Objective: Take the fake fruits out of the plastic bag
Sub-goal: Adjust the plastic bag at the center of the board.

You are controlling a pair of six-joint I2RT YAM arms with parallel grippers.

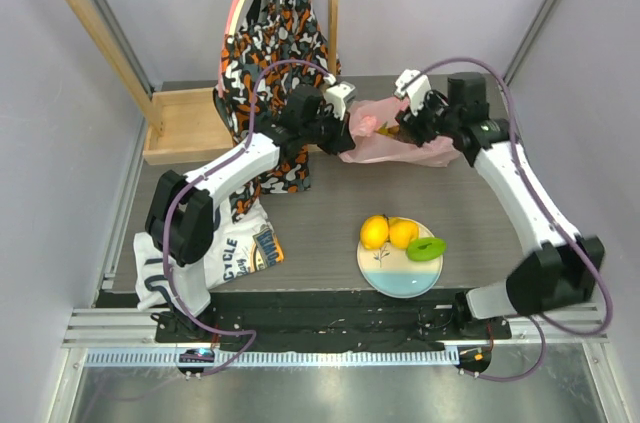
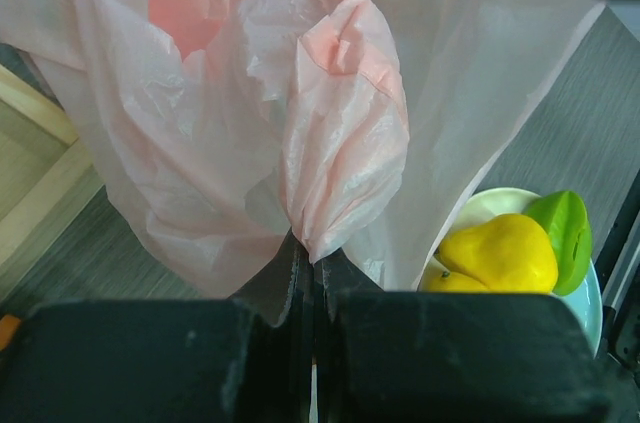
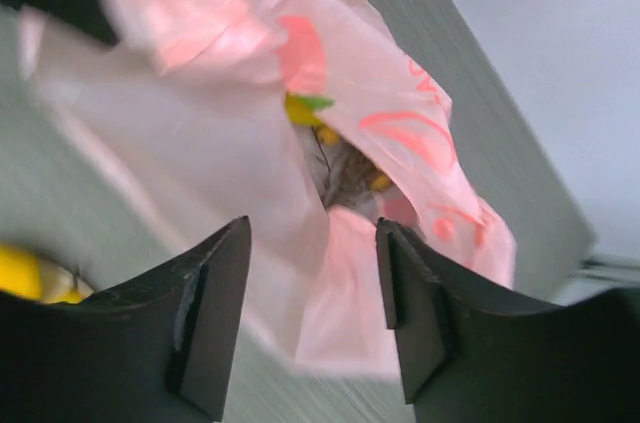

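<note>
- From above, the pink bag (image 1: 400, 143) lies on the far side of the table (image 1: 330, 208), between the two grippers. Its long side runs left to right.
- The same view shows the plate (image 1: 400, 278) well apart from the bag, near the arm bases. On it sit two lemons (image 1: 375, 231), touching each other, and a green piece (image 1: 427, 249) at its right rim.
- Only the left wrist view shows the left gripper (image 2: 312, 273) up close. Its fingers are pressed tight together, pinching a fold of the bag (image 2: 200, 143).
- That view also shows a red print on the thin plastic, high up on the bag. The top view does not show this.
- The right wrist view is blurry. The right gripper (image 3: 312, 313) has its fingers (image 3: 210, 313) standing apart, with a flap of the bag hanging between them. I cannot tell if they touch the plastic.
- This view looks into the bag's mouth (image 3: 340, 168), which opens toward the right gripper. A yellow and green fruit (image 3: 300, 108) shows at the mouth's edge.
- From above, the right gripper (image 1: 408, 128) sits over the middle of the bag, and the left gripper (image 1: 350, 135) is at its left end.
</note>
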